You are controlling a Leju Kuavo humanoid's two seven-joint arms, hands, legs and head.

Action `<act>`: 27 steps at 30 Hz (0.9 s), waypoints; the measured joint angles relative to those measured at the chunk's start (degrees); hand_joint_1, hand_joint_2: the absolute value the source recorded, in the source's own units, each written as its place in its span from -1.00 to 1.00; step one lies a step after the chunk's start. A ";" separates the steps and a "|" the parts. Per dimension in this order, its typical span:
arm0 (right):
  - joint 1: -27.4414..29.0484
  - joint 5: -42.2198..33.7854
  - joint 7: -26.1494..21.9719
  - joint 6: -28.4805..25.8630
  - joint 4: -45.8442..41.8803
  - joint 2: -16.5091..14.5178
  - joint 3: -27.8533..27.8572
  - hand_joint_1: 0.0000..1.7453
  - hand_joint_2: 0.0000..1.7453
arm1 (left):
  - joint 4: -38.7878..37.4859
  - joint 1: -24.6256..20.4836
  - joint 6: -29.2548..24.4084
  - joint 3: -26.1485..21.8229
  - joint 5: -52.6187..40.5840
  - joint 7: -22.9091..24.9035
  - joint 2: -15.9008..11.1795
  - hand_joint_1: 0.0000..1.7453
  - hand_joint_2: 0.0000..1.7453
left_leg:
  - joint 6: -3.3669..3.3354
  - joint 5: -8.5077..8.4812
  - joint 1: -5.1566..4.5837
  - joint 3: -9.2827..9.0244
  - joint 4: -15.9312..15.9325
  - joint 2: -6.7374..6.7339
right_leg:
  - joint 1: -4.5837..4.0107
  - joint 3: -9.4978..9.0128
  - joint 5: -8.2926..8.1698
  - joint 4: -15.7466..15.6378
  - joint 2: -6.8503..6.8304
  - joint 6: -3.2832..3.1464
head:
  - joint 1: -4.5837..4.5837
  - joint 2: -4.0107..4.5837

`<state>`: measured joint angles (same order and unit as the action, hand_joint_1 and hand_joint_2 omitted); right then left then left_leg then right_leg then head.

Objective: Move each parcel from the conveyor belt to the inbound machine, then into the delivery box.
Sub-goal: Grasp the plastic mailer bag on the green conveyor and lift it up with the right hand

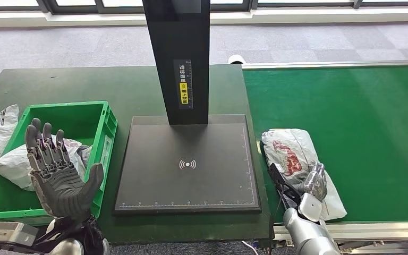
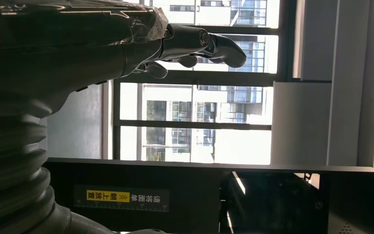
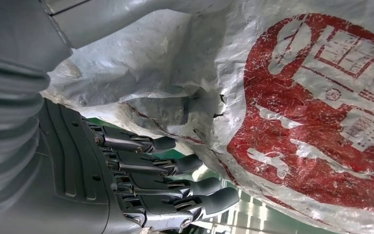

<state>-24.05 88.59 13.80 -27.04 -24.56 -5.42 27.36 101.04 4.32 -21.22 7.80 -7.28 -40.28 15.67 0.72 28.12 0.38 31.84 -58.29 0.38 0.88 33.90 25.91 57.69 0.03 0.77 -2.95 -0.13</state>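
The parcel (image 1: 297, 162) lies on the green conveyor belt (image 1: 366, 122), just beside the black inbound machine (image 1: 188, 164). The right hand (image 1: 314, 183) is on the parcel, its fingers (image 3: 175, 165) reaching under the bag; I cannot tell if they grip it yet. The left hand (image 1: 58, 172) is up by the delivery box (image 1: 103, 119), fingers spread, holding nothing. I think the next job is to lift the parcel over the belt's edge onto the machine's flat plate, which has room

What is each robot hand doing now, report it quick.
Left robot hand: open, fingers spread, holding nothing, raised over the green plastic crate.
Right robot hand: on the crinkled white plastic parcel with red print; grip cannot be told.
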 joint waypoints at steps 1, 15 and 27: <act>-0.09 0.01 0.02 0.07 0.22 0.04 0.00 -1.00 1.00 | 0.00 0.00 0.00 0.00 0.00 0.00 0.00 -1.00 1.00 | 0.00 0.00 0.00 0.00 0.00 0.00 | 0.00 0.00 0.00 0.00 0.00 0.00 | 0.00 0.00; -1.60 0.02 -0.33 6.67 2.41 0.27 -0.61 1.00 1.00 | -0.09 0.09 -0.66 0.00 0.07 0.02 -0.37 -1.00 1.00 | 0.00 0.00 0.00 -0.20 0.00 -0.05 | 0.00 -0.20 0.00 0.00 0.04 0.00 | -0.01 0.00; -1.90 -0.16 -2.35 2.20 2.42 0.32 -0.80 1.00 1.00 | 0.08 1.05 -1.29 0.00 -0.03 0.02 -0.56 -1.00 1.00 | 0.00 0.00 0.01 -0.22 0.00 -0.04 | -0.01 -0.22 0.00 0.00 0.05 0.00 | 0.00 0.00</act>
<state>-25.96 88.43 11.45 -24.84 -22.14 -5.10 26.56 101.12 5.36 -22.52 7.80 -7.31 -40.27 15.11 0.72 28.12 0.39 31.62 -58.29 0.34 0.87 33.67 25.91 57.69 0.07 0.77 -2.95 -0.13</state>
